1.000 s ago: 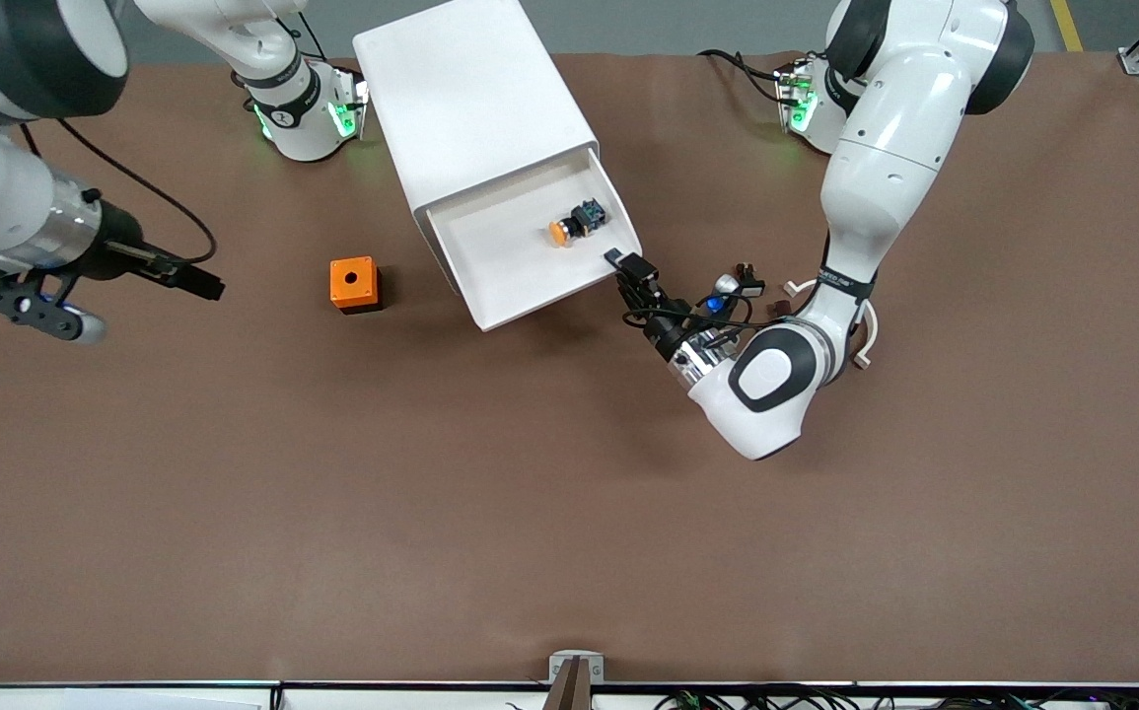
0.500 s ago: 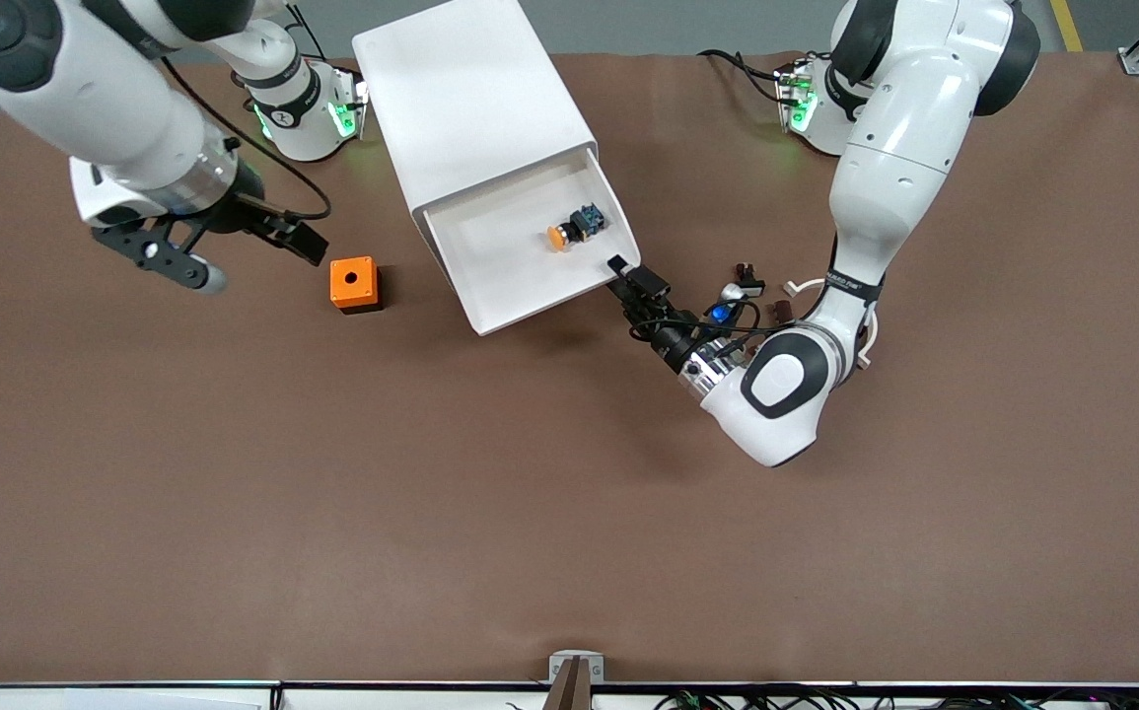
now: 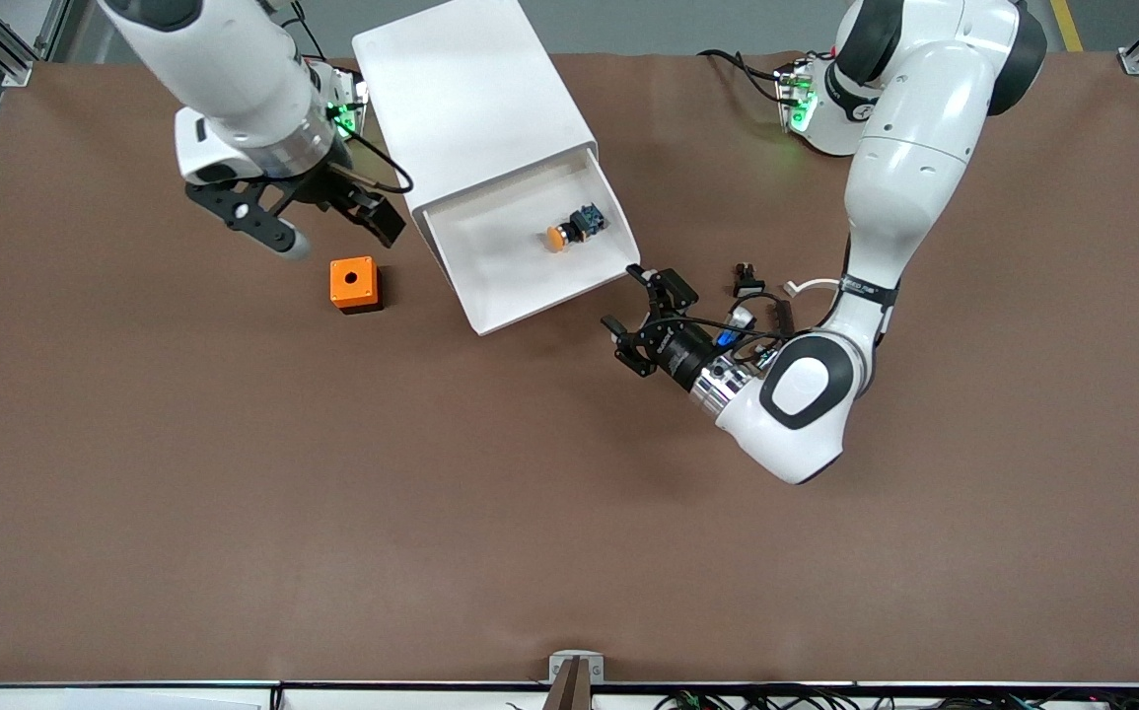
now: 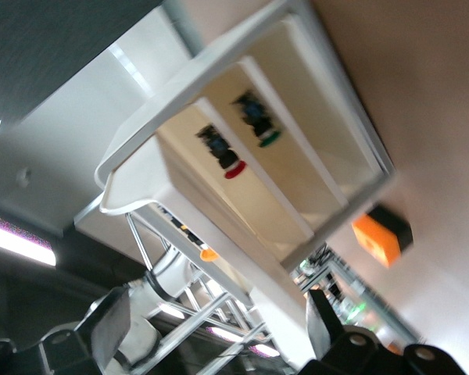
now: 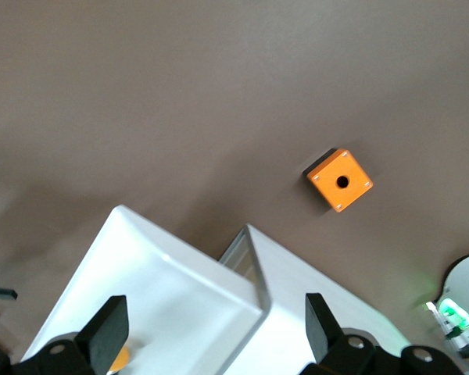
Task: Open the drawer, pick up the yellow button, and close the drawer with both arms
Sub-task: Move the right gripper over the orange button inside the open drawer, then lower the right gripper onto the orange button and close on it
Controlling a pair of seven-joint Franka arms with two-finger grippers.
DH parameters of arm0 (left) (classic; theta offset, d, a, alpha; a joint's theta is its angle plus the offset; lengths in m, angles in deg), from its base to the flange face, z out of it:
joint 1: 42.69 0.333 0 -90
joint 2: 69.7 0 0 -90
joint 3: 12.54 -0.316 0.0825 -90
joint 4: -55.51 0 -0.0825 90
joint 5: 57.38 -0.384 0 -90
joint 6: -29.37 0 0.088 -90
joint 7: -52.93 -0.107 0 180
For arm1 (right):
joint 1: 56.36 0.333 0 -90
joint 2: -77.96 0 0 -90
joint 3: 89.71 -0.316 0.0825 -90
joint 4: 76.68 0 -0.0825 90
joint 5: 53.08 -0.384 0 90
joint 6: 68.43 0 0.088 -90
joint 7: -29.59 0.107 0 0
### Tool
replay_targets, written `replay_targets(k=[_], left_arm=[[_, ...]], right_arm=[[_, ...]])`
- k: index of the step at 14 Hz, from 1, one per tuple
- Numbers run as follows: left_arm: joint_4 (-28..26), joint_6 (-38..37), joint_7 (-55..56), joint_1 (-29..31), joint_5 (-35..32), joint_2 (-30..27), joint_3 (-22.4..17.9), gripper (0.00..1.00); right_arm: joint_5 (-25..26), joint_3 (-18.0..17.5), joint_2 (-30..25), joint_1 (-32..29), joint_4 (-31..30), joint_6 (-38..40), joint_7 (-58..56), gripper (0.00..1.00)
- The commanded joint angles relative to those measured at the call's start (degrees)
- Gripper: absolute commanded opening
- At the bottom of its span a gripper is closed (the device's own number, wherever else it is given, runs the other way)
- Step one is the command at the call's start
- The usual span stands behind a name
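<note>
The white cabinet (image 3: 470,99) has its top drawer (image 3: 520,291) pulled out toward the front camera. The button (image 3: 572,226), with its orange cap and blue rear block, lies inside the drawer about midway front to back. My left gripper (image 3: 640,314) hangs open and empty just off the drawer's front corner, apart from it. In its wrist view the cabinet's compartments show past the open left gripper (image 4: 215,336). My right gripper (image 3: 330,229) is open over the table beside the cabinet. The right wrist view shows the right gripper (image 5: 215,328) above the drawer's edge (image 5: 180,266), with the button's cap (image 5: 119,359) by one finger.
An orange cube with a hole (image 3: 353,284) sits on the brown table beside the drawer, toward the right arm's end; it also shows as the orange cube (image 5: 340,180). Small black-and-white parts (image 3: 748,286) lie by the left arm's wrist.
The left gripper let go of the drawer's front corner, opened wide and backed away. The right arm swung in from its end of the table to beside the cabinet.
</note>
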Motion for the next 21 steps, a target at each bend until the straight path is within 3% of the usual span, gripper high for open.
replay_targets(k=[1, 3, 7, 11, 14, 16, 21], left_arm=[[3.20, 0.70, -15.37, -0.60, 0.63, 0.21, -3.77, 0.99], [4.08, 3.42, -26.29, -1.74, -0.76, -0.66, -6.93, 0.99], [4.44, 11.14, -42.93, -4.55, -12.17, -5.14, -10.02, 0.99], [4.17, 24.15, -44.62, -7.63, -27.29, -10.15, -9.94, 0.99], [4.00, 28.90, -44.45, -10.35, -37.21, -11.56, -10.02, 0.99], [3.91, 29.88, -43.48, -12.72, -44.25, -11.92, -10.02, 0.99], [3.38, 30.85, -43.30, -14.13, -52.08, -11.83, -9.94, 0.99]], right_arm=[[-0.71, 0.67, -0.46, 4.05, -2.38, -4.04, 6.45, 1.00], [-0.62, 0.67, -0.29, 6.25, -2.74, -5.37, 9.71, 1.00], [-1.41, 0.59, 0.15, 9.24, -2.74, -5.46, 12.63, 1.00], [-1.41, 0.67, 1.38, 12.49, -2.65, -7.21, 17.99, 1.00], [-1.32, 0.67, 3.40, 14.51, -2.65, -10.19, 20.87, 1.00], [-1.15, 0.67, 4.81, 15.92, -2.56, -11.87, 22.82, 1.00], [-0.53, 0.76, 8.24, 18.30, -2.21, -15.03, 26.95, 1.00]])
